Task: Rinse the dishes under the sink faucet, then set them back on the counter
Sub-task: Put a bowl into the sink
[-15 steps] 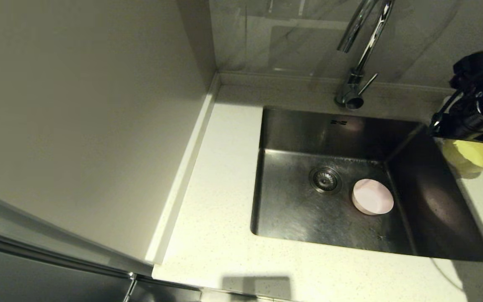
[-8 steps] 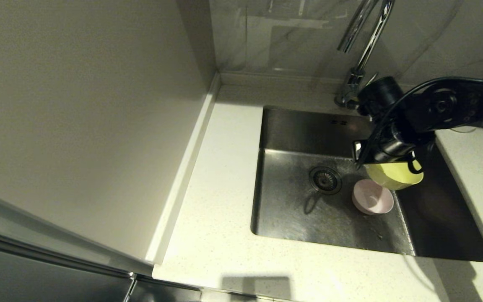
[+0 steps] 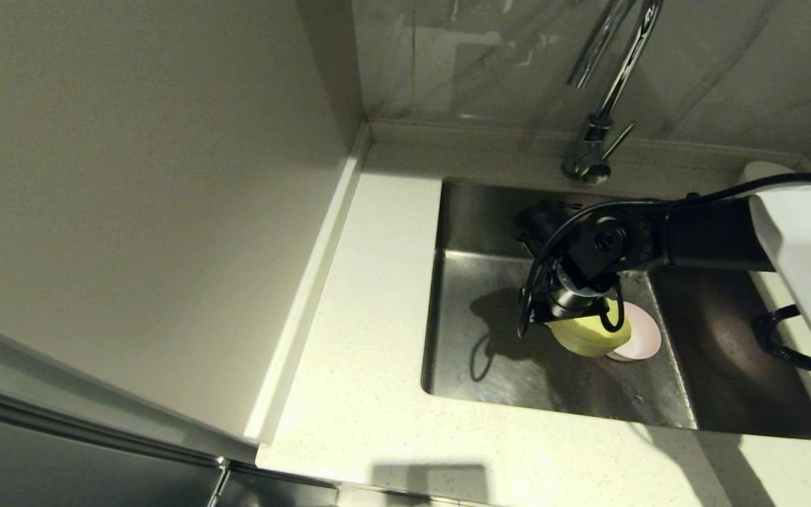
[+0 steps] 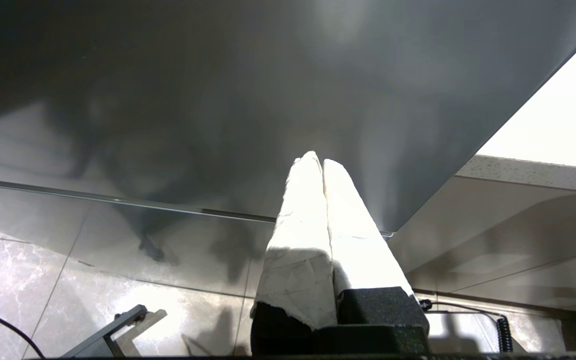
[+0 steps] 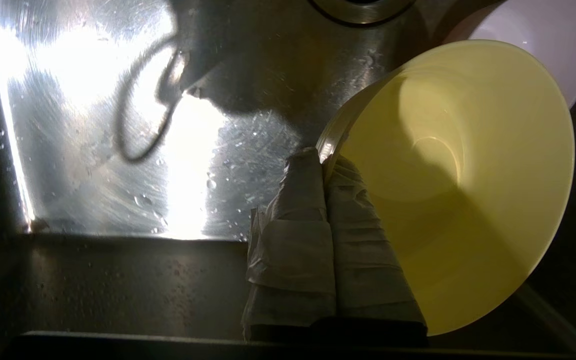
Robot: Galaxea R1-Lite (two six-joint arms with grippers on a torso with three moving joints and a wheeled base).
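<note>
1. Right gripper [image 5: 324, 162] clenched on the rim of the yellow bowl [image 3: 588, 335], hanging low inside the sink [image 3: 479, 362].
2. Yellow bowl tilted, held over the drain area, partly overlapping the pink bowl [image 3: 641, 338] from the head view; contact between the two not clear.
3. Pink bowl resting on the sink floor, just beside the drain [image 5: 363, 5].
4. Faucet [image 3: 599, 105] at the back rim, no stream visible.
5. Left gripper [image 4: 322, 167] parked off the counter [image 3: 370, 338], fingers pressed together, holding nothing.
6. Step in hand, by judgement: bringing the yellow bowl into the sink for rinsing.
7. Next move likely calls for setting it down clear of the pink bowl or lifting it under the spout, then turning on water.
</note>
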